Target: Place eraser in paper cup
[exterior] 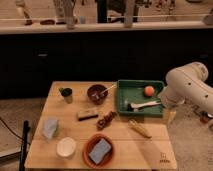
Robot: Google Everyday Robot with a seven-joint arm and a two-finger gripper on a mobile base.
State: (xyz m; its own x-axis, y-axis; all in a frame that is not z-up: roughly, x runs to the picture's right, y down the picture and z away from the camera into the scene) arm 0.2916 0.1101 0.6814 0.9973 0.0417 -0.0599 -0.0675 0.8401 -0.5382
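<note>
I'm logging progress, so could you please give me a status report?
Gripper at table's right edge, beside green tray. Eraser mid-table, not in paper cup. Corn cob lies roughly between gripper and eraser.

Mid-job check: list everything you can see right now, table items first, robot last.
eraser: one, dark, table centre
paper cup: one, white, front left
plate: one, orange-brown, front centre
sponge: one, blue, on plate
cloth: one, grey-blue, left
potted plant: one, green, back left
bowl: one, dark brown, back centre
tray: one, green, back right
ball: one, orange, in tray
brush: one, white-handled, in tray
corn cob: one, yellow, before tray
table: one, wooden
arm: one, white, right
gripper: one, beside tray's right end
</note>
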